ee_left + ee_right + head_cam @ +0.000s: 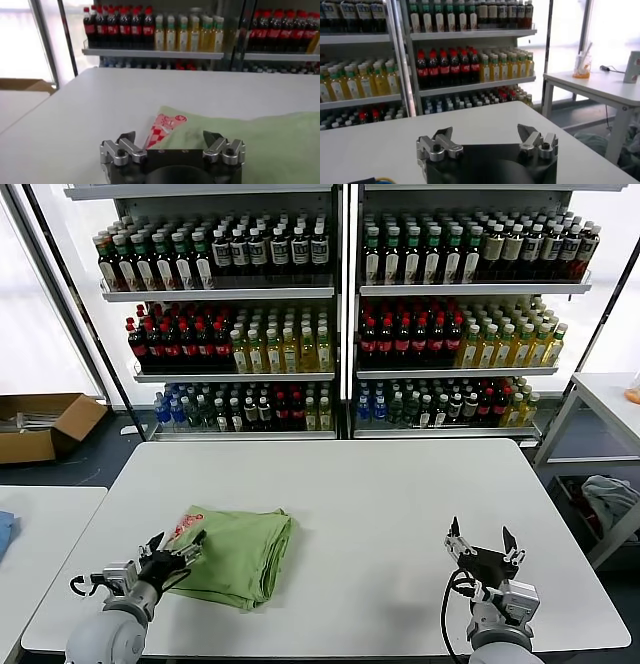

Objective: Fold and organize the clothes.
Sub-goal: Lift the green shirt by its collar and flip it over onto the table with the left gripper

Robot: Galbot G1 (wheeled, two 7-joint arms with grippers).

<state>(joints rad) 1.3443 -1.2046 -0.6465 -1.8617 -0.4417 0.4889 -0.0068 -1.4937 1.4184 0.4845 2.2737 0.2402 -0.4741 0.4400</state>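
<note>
The light green shirt (235, 551) lies folded into a compact rectangle on the white table (380, 494), front left, with its red-and-white logo (184, 527) at the far-left corner. My left gripper (172, 550) is open and empty, just over the shirt's near-left edge. In the left wrist view the shirt (250, 140) and logo (166, 126) lie right beyond the open left gripper (170, 140). My right gripper (483, 543) is open and empty above bare table at the front right. It also shows in the right wrist view (485, 134).
Shelves of bottles (340, 314) stand behind the table. A cardboard box (40, 424) sits on the floor at the far left. A second white table (40, 524) stands to the left with a blue cloth (5, 534) on it. A side table (600, 399) stands to the right.
</note>
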